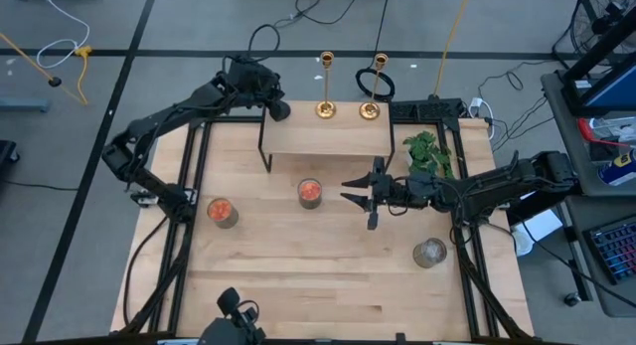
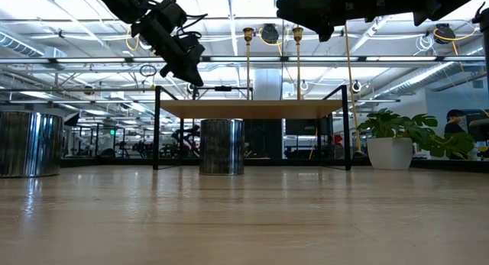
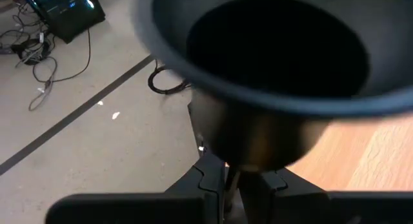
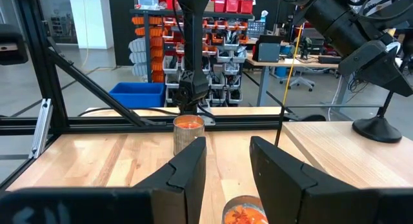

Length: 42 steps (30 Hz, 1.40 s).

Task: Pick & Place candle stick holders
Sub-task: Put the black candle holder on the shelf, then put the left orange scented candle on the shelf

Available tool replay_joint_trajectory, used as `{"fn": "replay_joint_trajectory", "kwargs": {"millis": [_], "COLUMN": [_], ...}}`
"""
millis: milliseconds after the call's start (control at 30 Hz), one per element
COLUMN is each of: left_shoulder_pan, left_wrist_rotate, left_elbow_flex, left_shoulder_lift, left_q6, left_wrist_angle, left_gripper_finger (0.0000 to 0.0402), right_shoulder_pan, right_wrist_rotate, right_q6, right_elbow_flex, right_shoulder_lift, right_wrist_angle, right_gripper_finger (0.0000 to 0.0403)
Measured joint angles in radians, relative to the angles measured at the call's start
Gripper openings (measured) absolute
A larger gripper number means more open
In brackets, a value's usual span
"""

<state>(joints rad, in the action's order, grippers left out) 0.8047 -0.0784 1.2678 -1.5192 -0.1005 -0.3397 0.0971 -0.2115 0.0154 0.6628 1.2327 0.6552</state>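
Note:
Two gold candle stick holders [image 1: 326, 86] [image 1: 374, 86] stand upright on their round bases at the far edge of a small raised wooden shelf [image 1: 328, 136]. My left gripper [image 1: 272, 104] is shut on the matte black holder [image 1: 282, 110] over the shelf's far left corner. The holder's open candle cup fills much of the left wrist view. My right gripper [image 1: 348, 191] is open and empty over the table's middle, in front of the shelf, pointing toward the table's left. My left gripper pinches the black holder between its two fingers [image 3: 206, 179], just below the candle cup. The base points away beyond the fingertips. The holder is tilted, base down, close over the shelf top [image 4: 381, 130]; I cannot tell whether it touches.
Two glass jars with red filling [image 1: 223, 212] [image 1: 310, 193] stand on the table, and a clear jar [image 1: 429, 253] stands at the near right. A green plant [image 1: 429, 151] lies right of the shelf. Black frame rails run along both table sides.

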Motion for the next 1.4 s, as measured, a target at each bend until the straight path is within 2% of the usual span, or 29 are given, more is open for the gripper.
{"fn": "replay_joint_trajectory", "kwargs": {"millis": [133, 433, 633, 1133, 1267, 1400], "left_shoulder_pan": [-0.001, -0.001, -0.02, -0.108, -0.148, -0.242], "left_wrist_rotate": [0.0, 0.002, 0.019, 0.029, 0.049, 0.06], "left_elbow_flex": [0.0, 0.0, 0.0, 0.0, 0.0, 0.0], "left_shoulder_lift": [0.0, 0.017, 0.077, 0.285, 0.36, 0.412], "left_q6": [0.0, -0.021, -0.047, -0.055, -0.004, 0.028], "left_wrist_angle": [0.0, -0.014, -0.087, -0.276, -0.411, -0.623], "left_gripper_finger": [0.0056, 0.0151, 0.0189, 0.02, 0.02, 0.02], "right_shoulder_pan": [0.0, 0.0, 0.0, 0.0, 0.0, 0.0], "right_wrist_rotate": [0.0, 0.0, 0.0, 0.0, 0.0, 0.0], "right_q6": [0.0, -0.003, -0.003, -0.004, -0.003, -0.003], "right_elbow_flex": [0.0, 0.0, 0.0, 0.0, 0.0, 0.0], "right_shoulder_lift": [0.0, 0.0, 0.0, 0.0, 0.0, 0.0], "right_wrist_angle": [0.0, 0.0, -0.001, -0.001, -0.001, -0.001], "right_gripper_finger": [0.0116, 0.0116, 0.0116, 0.0116, 0.0116, 0.0116]}}
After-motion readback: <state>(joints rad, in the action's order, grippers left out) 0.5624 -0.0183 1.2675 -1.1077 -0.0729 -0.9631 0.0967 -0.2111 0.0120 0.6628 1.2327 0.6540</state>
